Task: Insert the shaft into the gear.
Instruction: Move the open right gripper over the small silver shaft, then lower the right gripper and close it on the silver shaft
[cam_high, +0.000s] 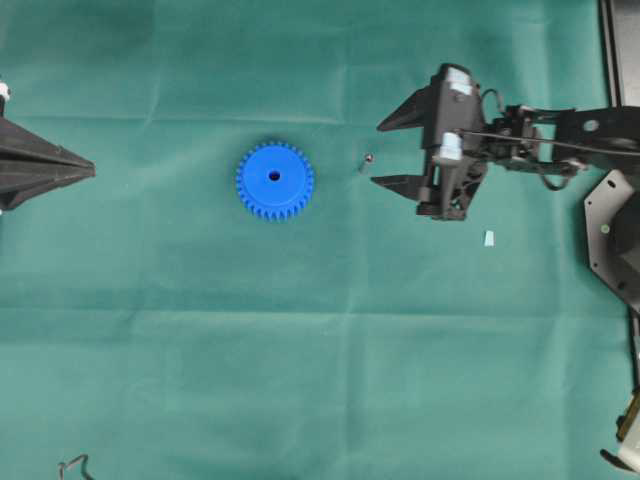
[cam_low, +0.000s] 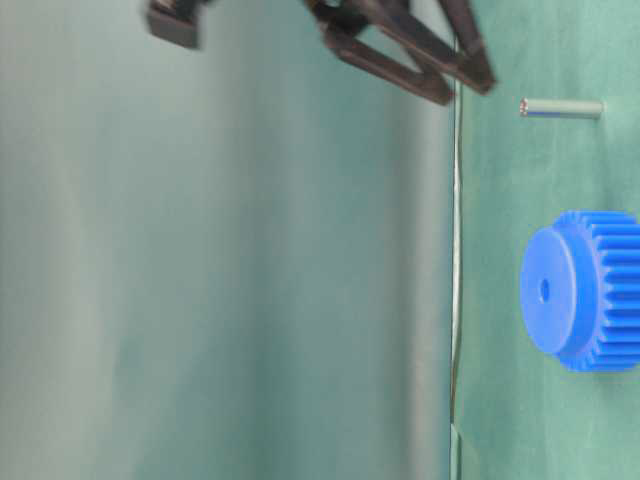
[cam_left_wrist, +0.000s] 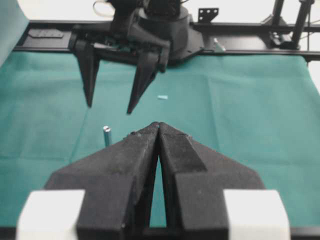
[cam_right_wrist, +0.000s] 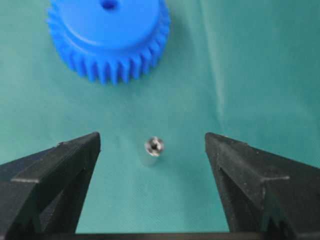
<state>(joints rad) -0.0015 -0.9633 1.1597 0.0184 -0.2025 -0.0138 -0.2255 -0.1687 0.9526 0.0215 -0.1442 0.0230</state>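
The blue toothed gear (cam_high: 275, 180) lies flat on the green cloth, centre hole up, and also shows in the table-level view (cam_low: 585, 290) and right wrist view (cam_right_wrist: 109, 35). The tiny grey shaft (cam_high: 366, 160) stands upright on the cloth to its right, free of any grip (cam_low: 562, 108) (cam_left_wrist: 106, 135) (cam_right_wrist: 153, 147). My right gripper (cam_high: 378, 154) is open wide; its fingertips straddle the shaft from slightly above without touching it (cam_right_wrist: 152, 139) (cam_left_wrist: 110, 107). My left gripper (cam_high: 90, 170) rests at the left edge, shut with nothing in it (cam_left_wrist: 158, 126).
A small pale-blue scrap (cam_high: 489, 238) lies on the cloth below the right arm (cam_left_wrist: 162, 97). A black frame rail (cam_high: 610, 40) runs along the right edge. A bent metal clip (cam_high: 75, 465) sits at the bottom left corner.
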